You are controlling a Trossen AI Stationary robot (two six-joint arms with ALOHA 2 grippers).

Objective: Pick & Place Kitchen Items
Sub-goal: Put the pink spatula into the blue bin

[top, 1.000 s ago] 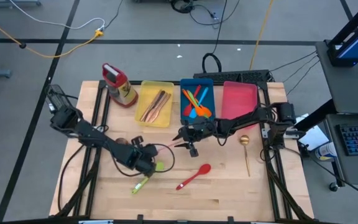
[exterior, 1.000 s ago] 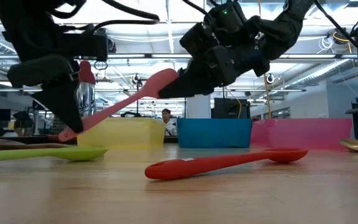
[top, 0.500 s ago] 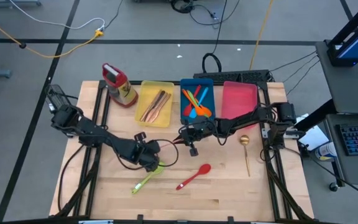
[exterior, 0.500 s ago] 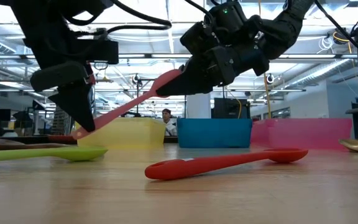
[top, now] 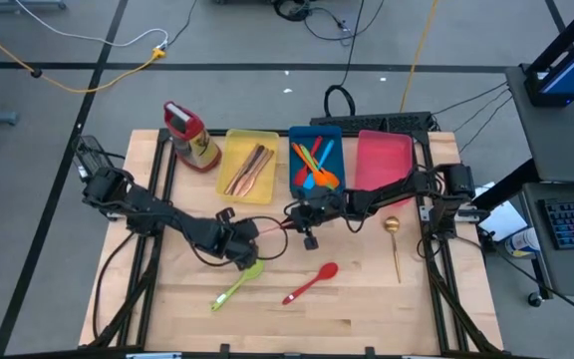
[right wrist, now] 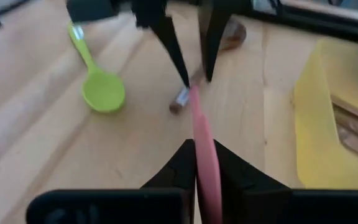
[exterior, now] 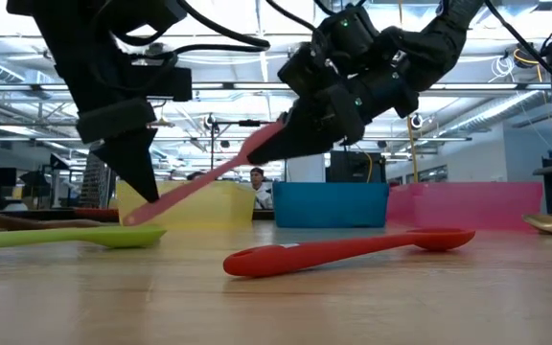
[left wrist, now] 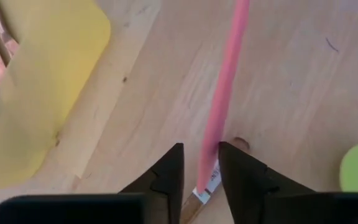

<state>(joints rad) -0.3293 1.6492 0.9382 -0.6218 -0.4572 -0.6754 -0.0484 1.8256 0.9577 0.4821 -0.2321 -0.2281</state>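
Passing pink spatula (exterior: 204, 175) mid-air above table centre | right gripper (exterior: 281, 144) clenched on its head end | left gripper (left wrist: 199, 171), newly arrived from green spoon (top: 237, 285), fingers parted astride handle tip | handover to right under way, left releasing.

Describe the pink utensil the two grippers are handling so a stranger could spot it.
Find the yellow tray on the table. In front of it, the pink utensil slants above the wood, the right gripper shut on one end, the left gripper at the other. The green spoon and red spoon lie flat.
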